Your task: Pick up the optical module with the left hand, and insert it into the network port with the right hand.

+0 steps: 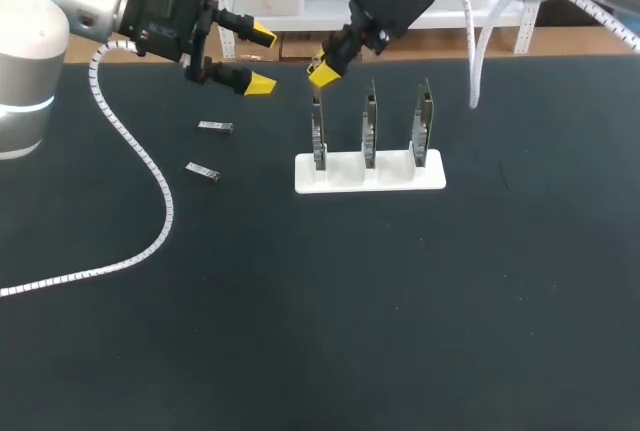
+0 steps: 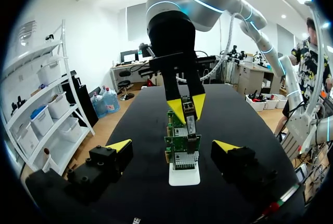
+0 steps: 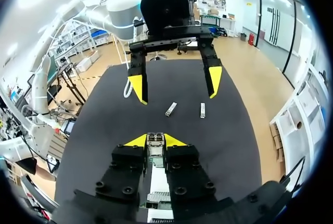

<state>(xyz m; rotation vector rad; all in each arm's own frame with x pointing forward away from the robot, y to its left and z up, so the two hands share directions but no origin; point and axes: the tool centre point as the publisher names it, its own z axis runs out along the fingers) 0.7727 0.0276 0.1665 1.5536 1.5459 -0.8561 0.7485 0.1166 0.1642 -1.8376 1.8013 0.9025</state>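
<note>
So the right gripper [image 3: 155, 141] is clamped on an optical module [image 2: 190, 121], holding it right over the top edge of the leftmost circuit board [image 1: 318, 136]. Can't tell if it's in a port. Three boards stand upright in a white holder [image 1: 400, 179]. The left gripper [image 1: 260, 58] hangs nearby with its fingers spread wide, nothing in them. Two more modules [image 1: 214, 127] [image 1: 202, 171] are lying flat on the black table [image 1: 400, 331], near the left gripper.

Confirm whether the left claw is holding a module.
No, the left claw stands open and empty; the nearest module lies on the table.
</note>
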